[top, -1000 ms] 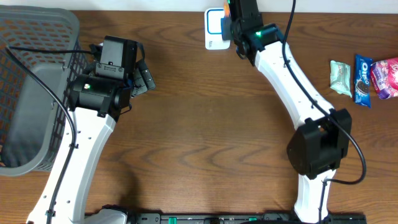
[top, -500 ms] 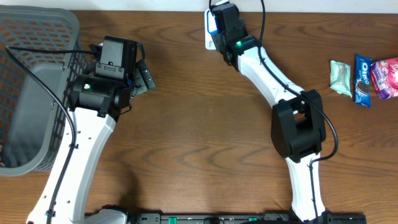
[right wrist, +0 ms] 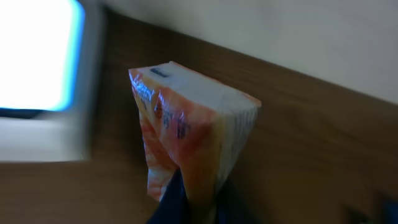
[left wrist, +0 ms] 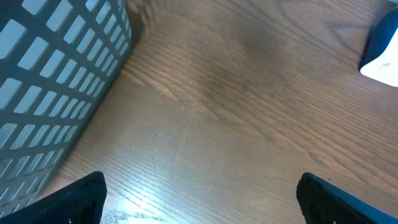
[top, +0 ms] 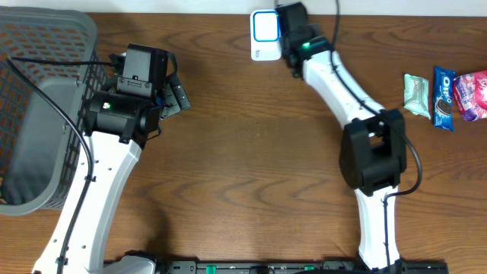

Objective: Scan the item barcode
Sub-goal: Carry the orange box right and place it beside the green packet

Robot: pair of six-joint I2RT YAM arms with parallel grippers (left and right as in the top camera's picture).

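While the right gripper (right wrist: pixel 194 202) shows only at the bottom edge of its wrist view, its jaws are clearly pinched tight on the lower end of an orange-and-white packet (right wrist: pixel 193 124), which stands up out of them. The picture is blurred, so no barcode can be made out. Just to the packet's left is the scanner (right wrist: pixel 37 59) with its bright screen, a strip of brown wood between the two. Overhead, this arm reaches to the far edge of the table (top: pixel 251 152), ending right beside the scanner. The left gripper (left wrist: pixel 202 199) hangs over the wood, jaws wide apart, near the grey basket (left wrist: pixel 50 81). Three snack packs (top: pixel 445 95) lie close together at the right edge.
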